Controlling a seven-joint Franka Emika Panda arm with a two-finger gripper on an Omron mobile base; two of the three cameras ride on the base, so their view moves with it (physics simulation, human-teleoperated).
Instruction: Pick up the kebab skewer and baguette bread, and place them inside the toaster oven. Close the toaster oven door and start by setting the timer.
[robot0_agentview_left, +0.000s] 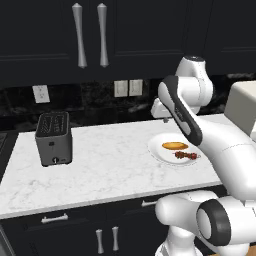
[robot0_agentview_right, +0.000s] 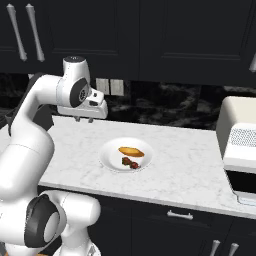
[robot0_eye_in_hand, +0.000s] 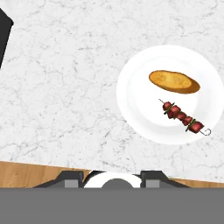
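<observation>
Left base view: white plate (robot0_agentview_left: 159, 151) sits back from counter (robot0_agentview_left: 110, 165) front edge, baguette bread (robot0_agentview_left: 175, 146) and kebab skewer (robot0_agentview_left: 186, 155) on it, side by side; bare marble betw. plate and slot toaster (robot0_agentview_left: 53, 138) at left.

Right base view: gripper (robot0_agentview_right: 84, 119) hangs above counter, left of and in front of plate; jaws — can't tell. Toaster oven (robot0_agentview_right: 240, 150) at far right, well apart from plate.

Hand view: skewer just nearer than loaf, not touching; wood floor (robot0_eye_in_hand: 35, 174) past counter edge.

Grey slot toaster (robot0_agentview_left: 53, 138) left on marble counter (robot0_agentview_left: 105, 165), white plate (robot0_agentview_left: 159, 150) right.
</observation>
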